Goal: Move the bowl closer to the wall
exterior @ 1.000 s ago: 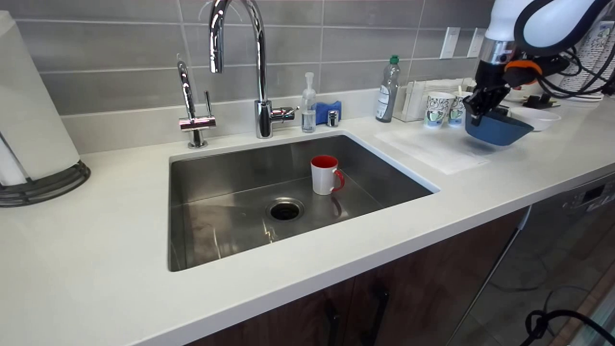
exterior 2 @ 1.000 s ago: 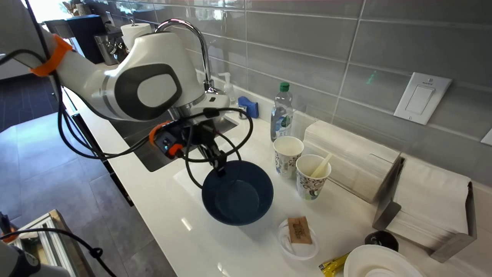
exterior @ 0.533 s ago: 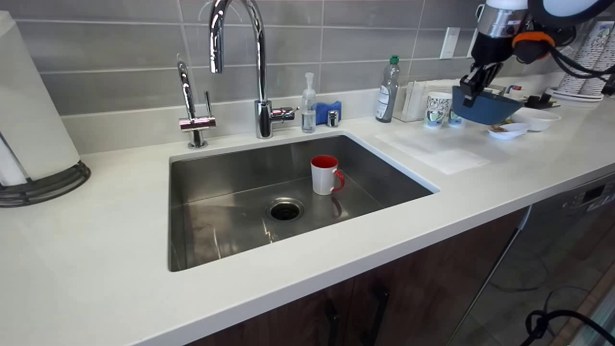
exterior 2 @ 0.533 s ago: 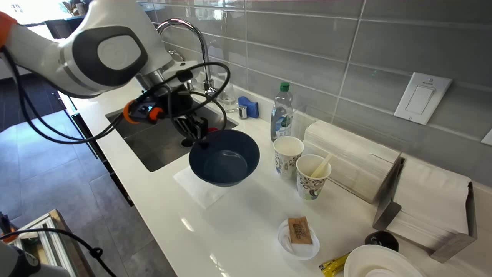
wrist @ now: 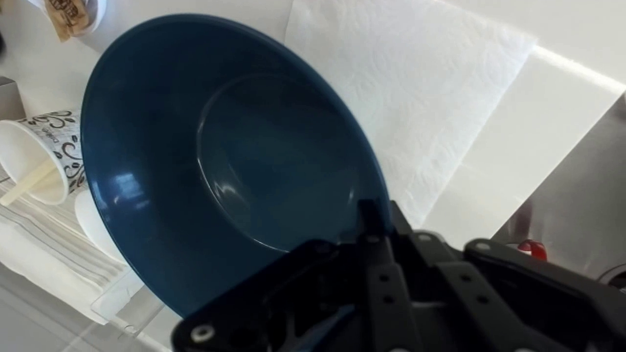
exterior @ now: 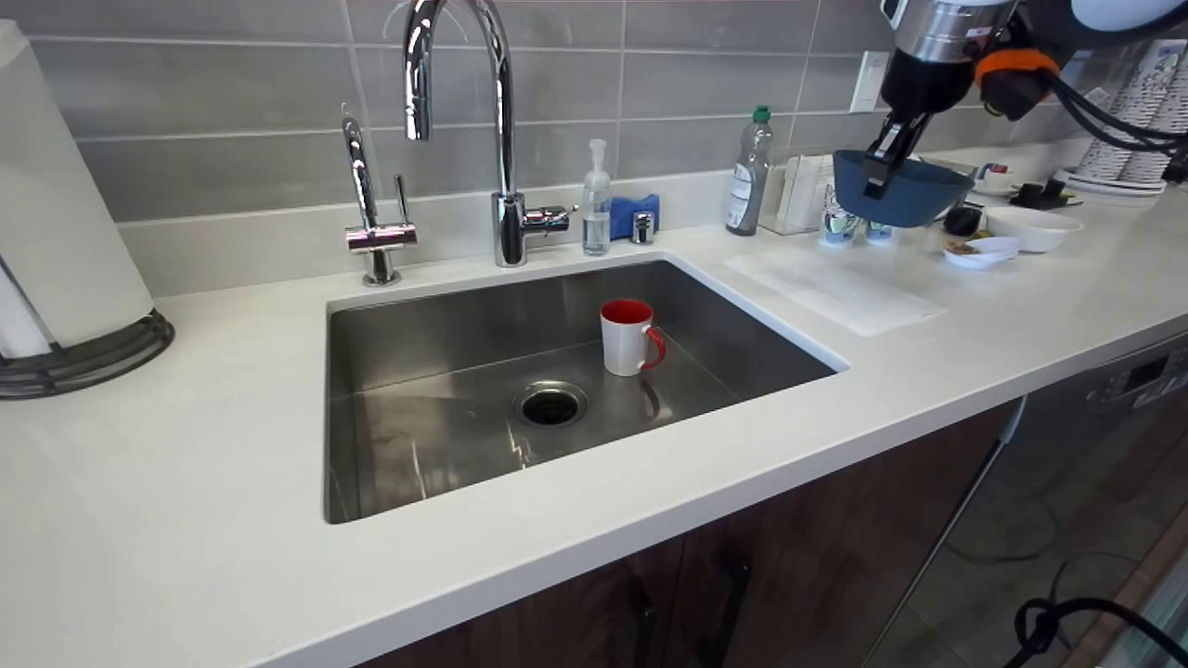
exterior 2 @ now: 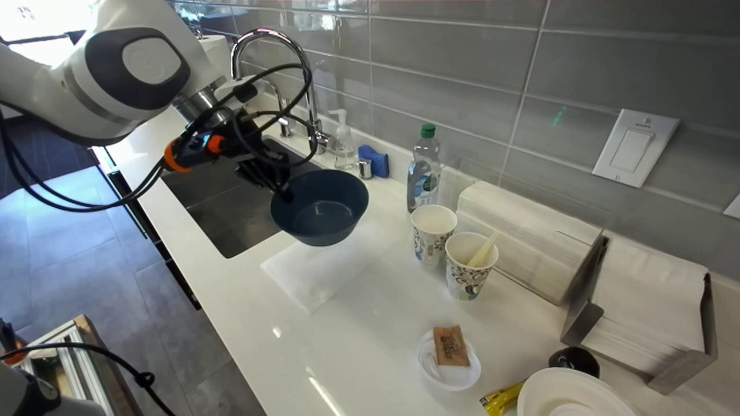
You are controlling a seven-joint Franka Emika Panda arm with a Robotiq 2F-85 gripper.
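Note:
The blue bowl (exterior: pixel 919 199) is held in the air above the white countertop, over the paper towel beside the sink, and is slightly tilted. It also shows in an exterior view (exterior 2: pixel 324 216) and fills much of the wrist view (wrist: pixel 220 137); it looks empty. My gripper (wrist: pixel 385 215) is shut on its rim, one finger inside and one outside. The gripper also shows at the bowl's sink-side edge in both exterior views (exterior: pixel 877 176) (exterior 2: pixel 284 195). The grey tiled wall (exterior: pixel 705 83) runs behind the counter and also shows in an exterior view (exterior 2: pixel 451 75).
Paper cups (exterior 2: pixel 432 231), a soap bottle (exterior 2: pixel 424 170) and napkin holders (exterior 2: pixel 526 242) stand along the wall. A paper towel (exterior 2: pixel 315 274) lies on the counter. The sink (exterior: pixel 445 445) holds a red-and-white mug (exterior: pixel 624 339). A small white dish (exterior 2: pixel 448 375) stands nearer the front.
My gripper has lifted the bowl higher and carried it toward the sink, away from the small white dish. The paper towel under it is now more uncovered.

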